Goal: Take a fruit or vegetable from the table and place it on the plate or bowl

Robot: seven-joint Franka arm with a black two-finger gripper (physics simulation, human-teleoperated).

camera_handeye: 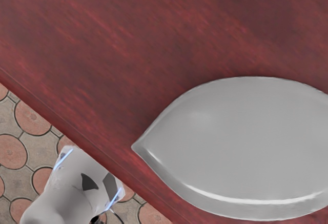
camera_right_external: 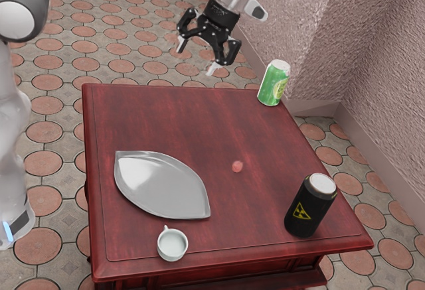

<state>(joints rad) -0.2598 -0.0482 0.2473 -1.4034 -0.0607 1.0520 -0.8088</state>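
The black two-finger claw (camera_right_external: pixel 199 54) is held high toward the far side of the dark red wooden table (camera_right_external: pixel 199 124), tilted, its fingers spread with nothing gripped. The small round red fruit (camera_right_external: pixel 237 166) is seen well apart from it, near the table's middle, between the silver leaf-shaped plate (camera_right_external: pixel 159 184) and the black can (camera_right_external: pixel 310 205). Bare wood is left all around the fruit.

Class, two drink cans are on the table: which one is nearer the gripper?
The green can at the table's far corner, close to the gripper; the black can sits toward the near edge.
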